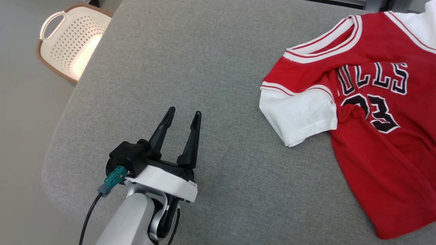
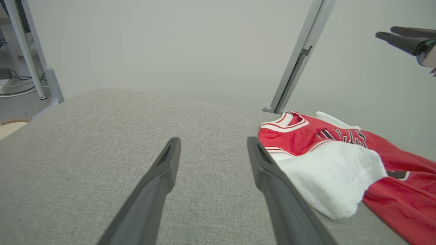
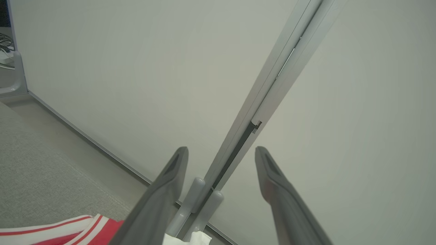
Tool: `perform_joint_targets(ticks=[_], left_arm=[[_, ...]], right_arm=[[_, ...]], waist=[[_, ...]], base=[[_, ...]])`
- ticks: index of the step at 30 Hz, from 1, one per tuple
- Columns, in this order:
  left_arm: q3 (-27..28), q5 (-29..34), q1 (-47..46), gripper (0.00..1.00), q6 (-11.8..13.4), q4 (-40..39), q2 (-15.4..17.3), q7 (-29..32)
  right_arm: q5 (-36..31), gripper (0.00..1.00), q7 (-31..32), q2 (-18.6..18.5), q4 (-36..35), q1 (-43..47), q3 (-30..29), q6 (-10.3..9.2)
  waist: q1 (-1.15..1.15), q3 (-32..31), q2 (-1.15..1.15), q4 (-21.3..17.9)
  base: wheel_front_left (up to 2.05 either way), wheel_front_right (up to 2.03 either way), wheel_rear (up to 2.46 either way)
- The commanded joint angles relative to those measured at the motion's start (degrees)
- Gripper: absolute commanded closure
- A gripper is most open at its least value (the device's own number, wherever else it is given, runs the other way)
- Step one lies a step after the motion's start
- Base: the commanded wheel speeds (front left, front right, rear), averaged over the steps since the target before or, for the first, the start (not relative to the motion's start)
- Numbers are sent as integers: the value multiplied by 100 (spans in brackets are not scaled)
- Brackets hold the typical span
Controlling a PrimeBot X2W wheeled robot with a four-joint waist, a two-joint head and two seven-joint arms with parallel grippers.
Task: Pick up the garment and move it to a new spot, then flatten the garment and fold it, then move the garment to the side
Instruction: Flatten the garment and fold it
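The red jersey (image 1: 374, 163) lies rumpled at 3 o'clock on the grey bench (image 1: 204, 51); the left end effector (image 1: 185, 111) at 7 o'clock and the right end effector (image 3: 221, 149) out of the head view both stand open, empty; to flatten, each should probably pinch a hem corner and pull outward.

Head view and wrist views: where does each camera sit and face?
Head view: on head, looking down at grey table; left claw, open; jersey right.
Left wrist view: along own fingers across table to wall; right claw upper right.
Right wrist view: raised, facing wall and post; own fingers apart.
Shared: jersey in all three.
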Motion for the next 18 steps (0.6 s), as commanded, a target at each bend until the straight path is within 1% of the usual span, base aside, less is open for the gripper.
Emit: perform_joint_targets(ticks=[1, 4, 5, 9, 10, 11, 13, 15, 16, 18], left_arm=[[79, 85, 24, 0, -10, 34, 26, -8], [217, 213, 88, 0, -29, 70, 24, -8], [271, 262, 111, 0, -38, 85, 19, -8], [554, 479, 231, 0, -70, 106, 30, -8], [644, 537, 250, 0, -85, 94, 27, -8], [832, 647, 340, 0, -112, 97, 20, -8], [1036, 740, 416, 0, -140, 116, 27, -8], [1207, 805, 480, 0, -181, 127, 25, -8], [1207, 805, 480, 0, -181, 127, 25, -8], [1324, 830, 570, 0, -203, 119, 19, -7]], right_arm=[[79, 0, -191, 107, 103, 190, -66, -4], [268, 0, -588, 338, 372, 549, -276, -4], [315, 0, -695, 460, 446, 742, -265, -4], [655, 0, -1124, 781, 503, 1270, -381, -4], [739, 0, -1201, 827, 477, 1412, -421, -4], [885, 0, -1325, 933, 367, 1729, -457, -4], [1033, 0, -1397, 1029, 173, 2043, -511, -4], [1137, 0, -1435, 1040, -83, 2368, -589, -4], [1137, 0, -1435, 1040, -83, 2368, -589, -4], [1222, 0, -1465, 1076, -351, 2776, -685, -4]], waist=[[0, -193, 0, -206], [0, -422, 0, -478], [0, -518, 0, -576], [0, -857, 0, -962], [0, -930, 0, -1053], [0, -1082, 0, -1229], [0, -1221, 0, -1408], [0, -1340, 0, -1576], [0, -1340, 0, -1576], [0, -1435, 0, -1720]], base=[[0, 0, 0], [0, 0, 0], [0, 0, 0], [0, 0, 0], [0, 0, 0], [0, 0, 0], [0, 0, 0], [0, 0, 0], [0, 0, 0], [0, 0, 0]])
